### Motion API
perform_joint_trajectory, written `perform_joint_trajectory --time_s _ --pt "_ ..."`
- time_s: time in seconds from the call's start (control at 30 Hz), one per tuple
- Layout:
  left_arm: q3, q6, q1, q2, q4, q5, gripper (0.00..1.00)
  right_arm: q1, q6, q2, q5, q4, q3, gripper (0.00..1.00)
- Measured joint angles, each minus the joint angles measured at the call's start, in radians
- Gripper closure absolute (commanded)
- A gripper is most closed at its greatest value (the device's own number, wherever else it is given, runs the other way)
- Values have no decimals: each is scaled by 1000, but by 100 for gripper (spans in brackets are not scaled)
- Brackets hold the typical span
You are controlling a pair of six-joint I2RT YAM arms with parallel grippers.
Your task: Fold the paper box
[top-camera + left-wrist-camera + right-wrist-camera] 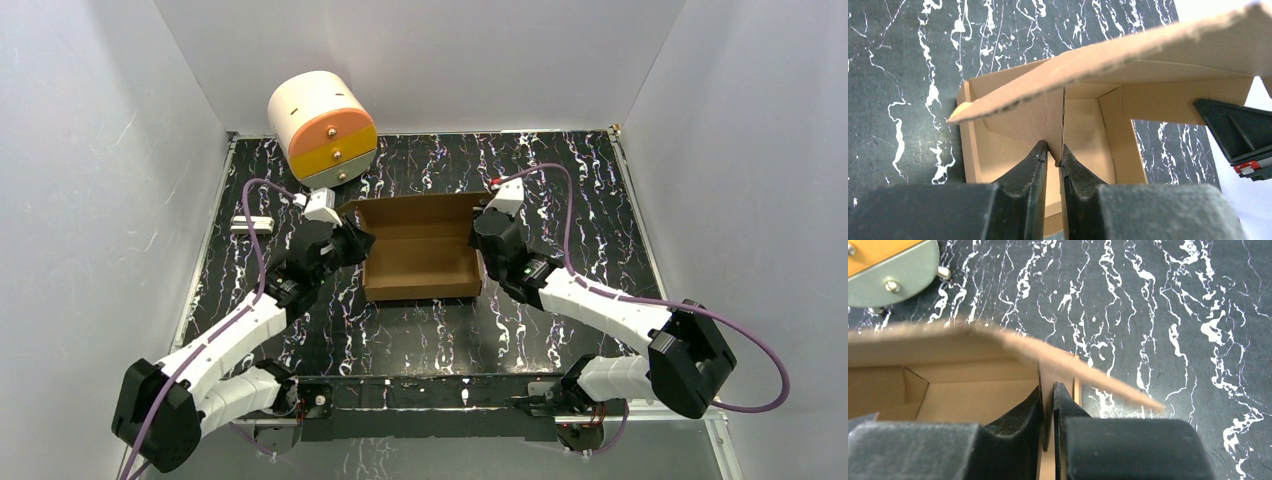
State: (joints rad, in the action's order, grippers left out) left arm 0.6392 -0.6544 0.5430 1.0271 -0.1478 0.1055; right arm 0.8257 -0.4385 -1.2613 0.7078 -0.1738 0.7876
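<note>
The brown paper box sits open in the middle of the table, its lid panel raised at the far side. My left gripper is at the box's left end and is shut on a thin side flap under the lid. My right gripper is at the right end, shut on the matching side flap. In the left wrist view the gripper pinches the flap's lower corner above the box floor. In the right wrist view the gripper clamps cardboard just inside the right wall.
A cream round cabinet with orange and yellow drawers stands at the back left, close to the box's far left corner. A small white block lies at the table's left edge. White walls enclose the black marbled table.
</note>
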Motion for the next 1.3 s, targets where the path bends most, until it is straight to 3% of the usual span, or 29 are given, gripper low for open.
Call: perform_joint_trajectory --time_s 0.17,0.27,0.43,0.53,0.83,1.07,1.3 --pt "-77 -18 13 -55 3 0 82 14 -6 21 -29 -6 -59 76" --pt "-110 -29 18 -85 10 -13 75 23 -18 52 -65 -12 -105 68" --pt "-152 -41 23 -153 27 -36 64 31 -30 127 -146 -9 -183 50" --pt "-168 -45 23 -205 63 -44 56 32 -27 188 -184 0 -220 34" --pt "-150 -46 23 -456 331 -41 28 32 37 389 -286 124 -227 3" --pt "36 20 23 -508 573 32 15 32 103 451 -303 345 -86 1" --pt "301 136 23 -401 642 143 14 32 184 394 -291 494 198 1"
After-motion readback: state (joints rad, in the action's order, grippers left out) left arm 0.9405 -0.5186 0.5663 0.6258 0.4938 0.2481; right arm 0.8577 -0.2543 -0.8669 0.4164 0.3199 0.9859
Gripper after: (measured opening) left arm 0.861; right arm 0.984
